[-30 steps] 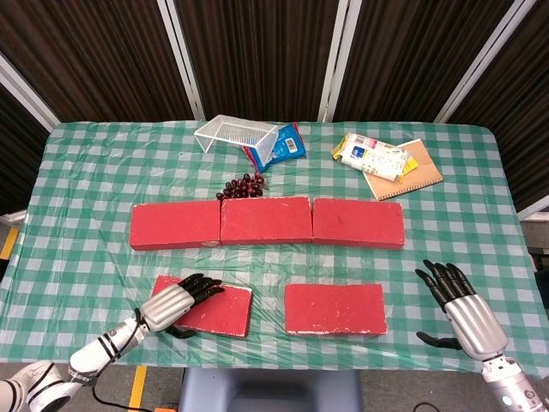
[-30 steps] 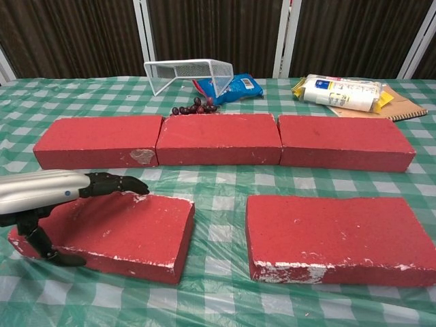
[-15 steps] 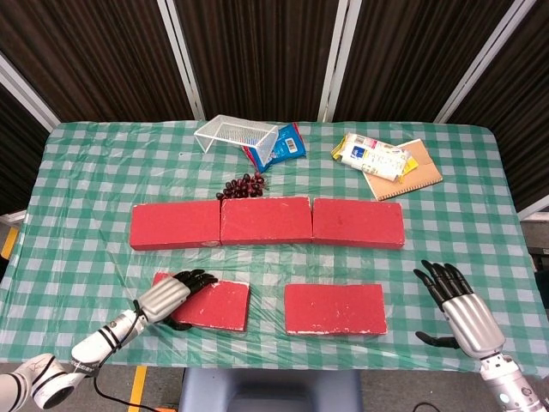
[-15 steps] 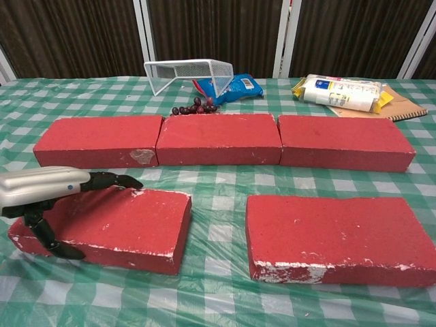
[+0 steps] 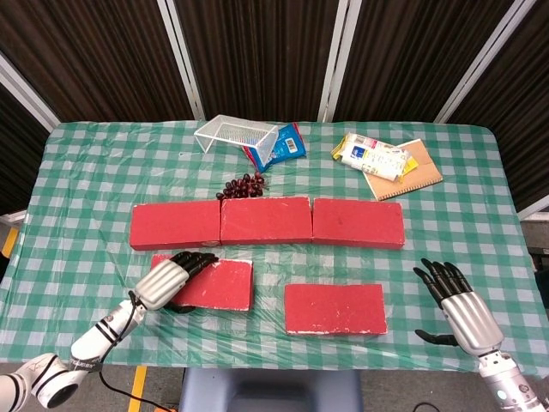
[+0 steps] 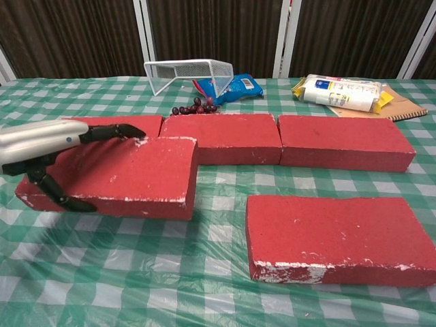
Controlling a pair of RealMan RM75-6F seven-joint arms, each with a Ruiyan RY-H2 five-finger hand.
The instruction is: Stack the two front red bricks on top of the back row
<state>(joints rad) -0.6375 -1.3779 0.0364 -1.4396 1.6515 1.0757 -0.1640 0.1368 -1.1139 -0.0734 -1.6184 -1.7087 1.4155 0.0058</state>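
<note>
Red and chalky at the edges, the front-left brick (image 6: 116, 178) is the one I have in the left robot hand (image 5: 168, 281): fingers (image 6: 112, 131) lie over its top face and the thumb presses against its front face, towards the left end. In the chest view it hangs level, clear of the tabletop (image 6: 204, 286), just in front of the back row (image 5: 267, 221) and partly covering that row's left brick.

By my judgement the task is in its 1st half. Neither front brick sits on the back row yet. I read this one as lifted but not carried over; it needs to go further back, then down onto the row. The front-right brick (image 5: 334, 308) lies flat on the checked cloth, untouched, so that whole 2nd pick and place is left.

My right robot hand (image 5: 458, 307) holds nothing, fingers spread, hovering near the tabletop's front-right corner, well apart from its brick.

The 3 back bricks lie end to end, touching or nearly so, with flat tops that look fit to stack on. White scuffs mark the held brick's front edge and corners; it looks rigid and coarse.
</note>
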